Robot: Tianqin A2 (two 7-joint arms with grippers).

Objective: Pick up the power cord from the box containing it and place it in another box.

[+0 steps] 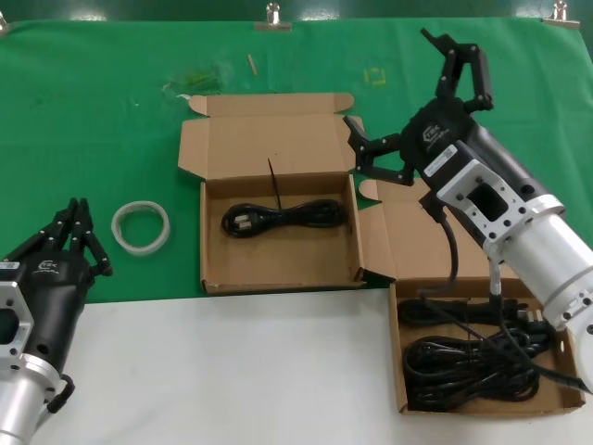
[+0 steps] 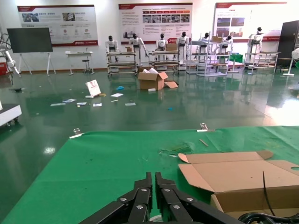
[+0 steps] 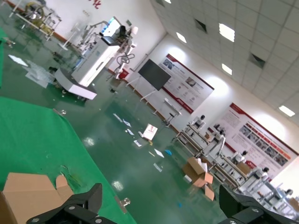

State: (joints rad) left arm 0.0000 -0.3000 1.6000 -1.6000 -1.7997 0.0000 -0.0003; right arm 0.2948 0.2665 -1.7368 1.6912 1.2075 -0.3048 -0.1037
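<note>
A white ring (image 1: pixel 141 226) lies flat on the green cloth (image 1: pixel 93 111) covering the far part of the desk (image 1: pixel 232 371). Metal clips (image 1: pixel 272 19) hold the cloth's far edge; a small stick (image 1: pixel 251 63) lies near them.

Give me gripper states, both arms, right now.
Left gripper: shut, empty, parked beside the white ring.
Right gripper: open, empty, raised by the middle box.

head camera overhead, wrist cameras facing hall
</note>
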